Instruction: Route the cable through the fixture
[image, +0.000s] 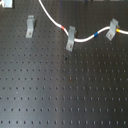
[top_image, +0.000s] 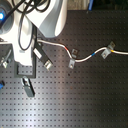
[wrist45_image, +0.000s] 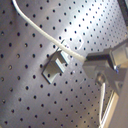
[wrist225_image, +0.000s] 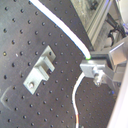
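Observation:
The white cable (image: 50, 19) curves down from the top of the first exterior view. It runs past its red band (image: 62, 26), through the middle clip (image: 71, 37) and the right clip (image: 113, 29), to the first exterior view's right edge. The left clip, the fixture (image: 30, 27), has no cable in it. Both wrist views show this fixture (wrist45_image: 55, 67) (wrist225_image: 40, 70) close beside my gripper (wrist225_image: 91, 64) (wrist45_image: 89, 61). The gripper is shut on the cable (wrist225_image: 67, 32), which hangs just off the clip without touching it. In the second exterior view the gripper (top_image: 44, 57) is partly hidden under the arm.
Everything sits on a black perforated board (image: 65, 95). The white arm and its dark camera mounts (top_image: 26, 75) fill the second exterior view's left. A metal frame (wrist225_image: 100, 20) borders the board near the gripper. A blue band (image: 95, 35) and a yellow band (image: 111, 33) mark the cable.

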